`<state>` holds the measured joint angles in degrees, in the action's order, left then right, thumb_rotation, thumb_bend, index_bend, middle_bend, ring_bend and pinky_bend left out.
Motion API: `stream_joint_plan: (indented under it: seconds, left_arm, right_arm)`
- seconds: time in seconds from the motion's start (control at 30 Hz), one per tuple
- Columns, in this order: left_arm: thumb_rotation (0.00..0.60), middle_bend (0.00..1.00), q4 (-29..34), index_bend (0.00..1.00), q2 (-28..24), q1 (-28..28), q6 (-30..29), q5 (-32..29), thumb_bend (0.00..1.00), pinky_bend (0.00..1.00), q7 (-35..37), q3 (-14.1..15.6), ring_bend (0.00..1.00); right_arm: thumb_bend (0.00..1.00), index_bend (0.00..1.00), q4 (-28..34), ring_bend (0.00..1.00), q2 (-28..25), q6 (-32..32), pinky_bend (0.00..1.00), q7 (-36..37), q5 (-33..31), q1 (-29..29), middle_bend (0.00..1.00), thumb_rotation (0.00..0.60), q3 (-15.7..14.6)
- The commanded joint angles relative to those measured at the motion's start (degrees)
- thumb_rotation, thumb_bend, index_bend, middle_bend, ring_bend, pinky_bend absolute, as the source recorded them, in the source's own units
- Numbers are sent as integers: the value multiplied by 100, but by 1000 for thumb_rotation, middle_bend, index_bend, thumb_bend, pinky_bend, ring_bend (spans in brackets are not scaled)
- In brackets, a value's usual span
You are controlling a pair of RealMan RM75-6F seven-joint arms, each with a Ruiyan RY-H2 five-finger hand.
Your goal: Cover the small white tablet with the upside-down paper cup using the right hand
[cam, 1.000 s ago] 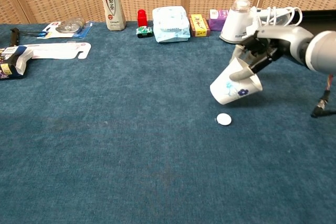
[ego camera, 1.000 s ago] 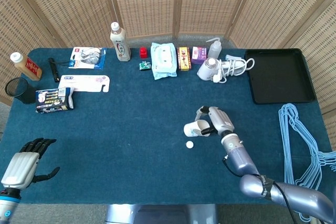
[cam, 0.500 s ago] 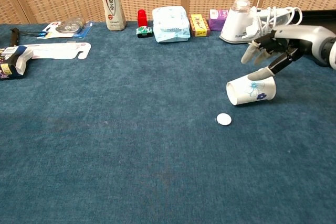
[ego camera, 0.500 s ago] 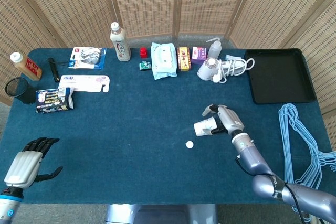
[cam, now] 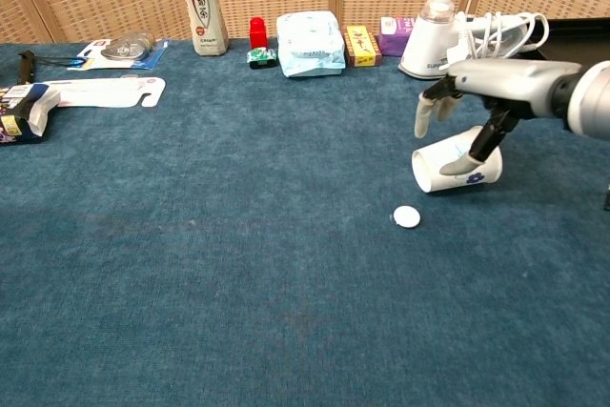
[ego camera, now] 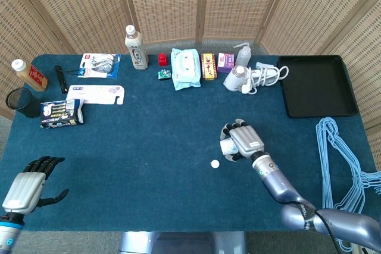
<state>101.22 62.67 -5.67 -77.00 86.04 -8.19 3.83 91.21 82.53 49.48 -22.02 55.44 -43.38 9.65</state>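
Observation:
The paper cup (cam: pixel 456 169), white with a blue flower print, lies on its side on the blue table, its mouth facing right. My right hand (cam: pixel 469 111) hovers over it, palm down and fingers spread. The thumb rests on the cup's near side and the other fingers hang clear above the base. In the head view the right hand (ego camera: pixel 241 141) hides most of the cup (ego camera: pixel 225 146). The small white tablet (cam: pixel 407 217) (ego camera: pixel 215 163) lies bare on the cloth, just in front and left of the cup. My left hand (ego camera: pixel 27 185) sits at the near left corner, holding nothing.
A black tray (ego camera: pixel 315 84) sits at the far right, with blue hangers (ego camera: pixel 342 159) along the right edge. Along the back stand a bottle (ego camera: pixel 136 47), a wipes pack (ego camera: pixel 185 68), small boxes and a spray bottle (cam: pixel 434 30). Packets lie at the far left.
A second ago my right hand held the cup tilted above the table. It let go, and the cup now lies on its side. The hand has come back over it.

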Motion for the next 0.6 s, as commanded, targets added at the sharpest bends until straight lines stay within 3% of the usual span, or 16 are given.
stream_joint_plan:
  seconds: [0.03, 0.3, 0.6]
  left_arm:
    - [350, 213, -32, 159, -9, 12, -8, -14, 248, 163, 40, 2, 139]
    - [349, 213, -151, 159, 6, 10, 12, -17, 249, 162, 175, 4, 139]
    - [353, 213, -180, 159, 24, 7, 14, 0, 249, 163, 204, 7, 139]
  right_arm:
    - [257, 355, -79, 224, 211, 209, 87, -415, -163, -131, 244, 556, -127]
    - [258, 355, -278, 202, 430, 478, 87, -1115, -317, -248, 240, 554, -300]
    - [258, 369, -394, 201, 463, 572, 88, -1258, -392, -237, 240, 556, -351]
